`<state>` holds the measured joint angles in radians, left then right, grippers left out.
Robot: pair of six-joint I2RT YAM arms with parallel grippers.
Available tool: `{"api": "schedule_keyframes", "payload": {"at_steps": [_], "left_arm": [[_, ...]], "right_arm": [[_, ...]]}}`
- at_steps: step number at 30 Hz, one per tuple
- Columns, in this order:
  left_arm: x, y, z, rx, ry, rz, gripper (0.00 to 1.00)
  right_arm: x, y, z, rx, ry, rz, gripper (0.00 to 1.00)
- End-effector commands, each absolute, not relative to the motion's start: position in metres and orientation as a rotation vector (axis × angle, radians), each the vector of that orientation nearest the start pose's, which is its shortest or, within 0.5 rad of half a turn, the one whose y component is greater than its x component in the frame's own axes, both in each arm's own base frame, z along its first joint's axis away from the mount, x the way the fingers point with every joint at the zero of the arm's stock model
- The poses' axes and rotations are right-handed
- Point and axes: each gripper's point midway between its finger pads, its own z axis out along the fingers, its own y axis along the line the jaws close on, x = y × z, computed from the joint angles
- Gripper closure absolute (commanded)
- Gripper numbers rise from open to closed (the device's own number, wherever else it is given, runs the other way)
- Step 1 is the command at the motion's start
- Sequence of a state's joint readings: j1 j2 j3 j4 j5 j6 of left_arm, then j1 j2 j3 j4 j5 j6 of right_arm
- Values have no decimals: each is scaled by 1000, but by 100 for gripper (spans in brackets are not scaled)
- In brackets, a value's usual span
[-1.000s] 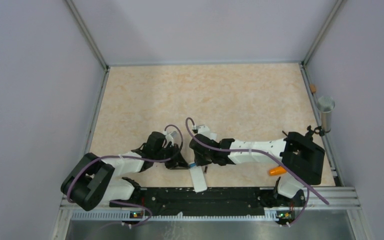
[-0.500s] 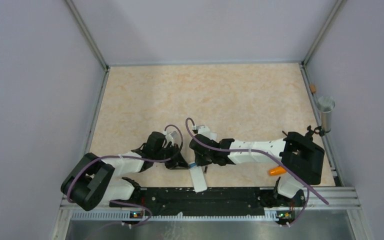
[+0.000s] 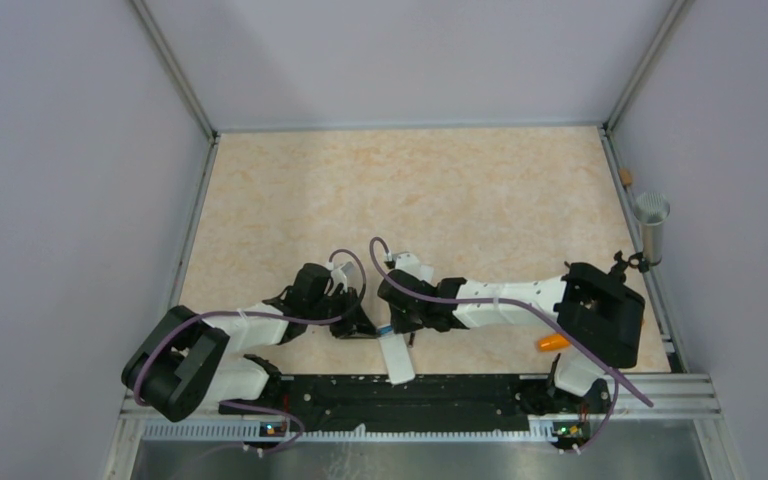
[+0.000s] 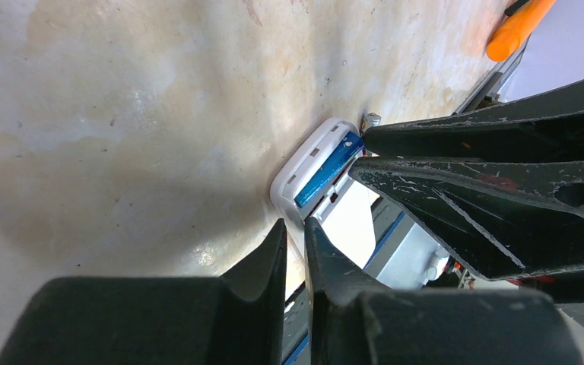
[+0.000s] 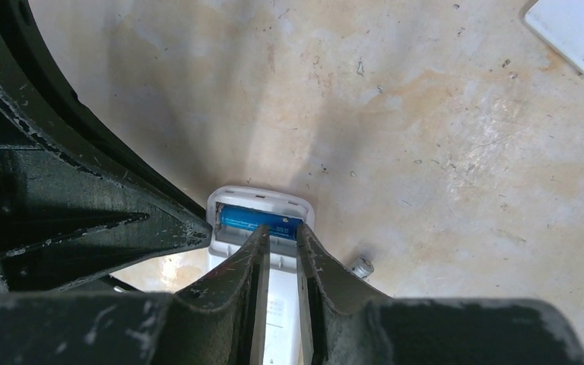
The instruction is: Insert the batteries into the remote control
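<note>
Seating blue battery (image 5: 262,221) in remote (image 5: 261,204): right hand (image 5: 280,237), nearly closed, empty, pressing at 6 o'clock; left hand (image 4: 295,232) shut, empty. Risk: remote skidding, battery popping out.

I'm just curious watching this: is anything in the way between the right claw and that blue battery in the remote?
Nothing visible: the right gripper already has its fingertips at the blue battery in the remote control.

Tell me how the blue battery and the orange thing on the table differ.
Colour: the blue battery is blue, the orange object bright orange.
Shape: the battery is an even cylinder; the orange object tapers toward one end.
Place: the battery sits in the open compartment of the remote control; the orange object lies bare on the table, apart from the remote.
Both lie on their sides.
</note>
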<state>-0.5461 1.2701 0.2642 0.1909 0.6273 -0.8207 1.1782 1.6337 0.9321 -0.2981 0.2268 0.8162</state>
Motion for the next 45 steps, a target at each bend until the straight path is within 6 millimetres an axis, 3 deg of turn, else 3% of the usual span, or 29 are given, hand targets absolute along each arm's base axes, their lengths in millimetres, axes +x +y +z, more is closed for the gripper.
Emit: {"api": "schedule_keyframes", "payload": {"at_steps": [1, 12, 21, 45], "left_arm": [[142, -237, 31, -2, 2616, -1327, 86], [143, -237, 31, -9, 2613, -1328, 86], [145, -238, 33, -10, 2611, -1330, 86], [147, -239, 34, -13, 2608, -1327, 87]], "right_arm": [[152, 353, 40, -375, 2567, 515, 82], [143, 360, 37, -421, 2584, 572, 95], [133, 359, 27, -484, 2609, 544, 100], [112, 359, -3, -700, 2641, 277, 100]]}}
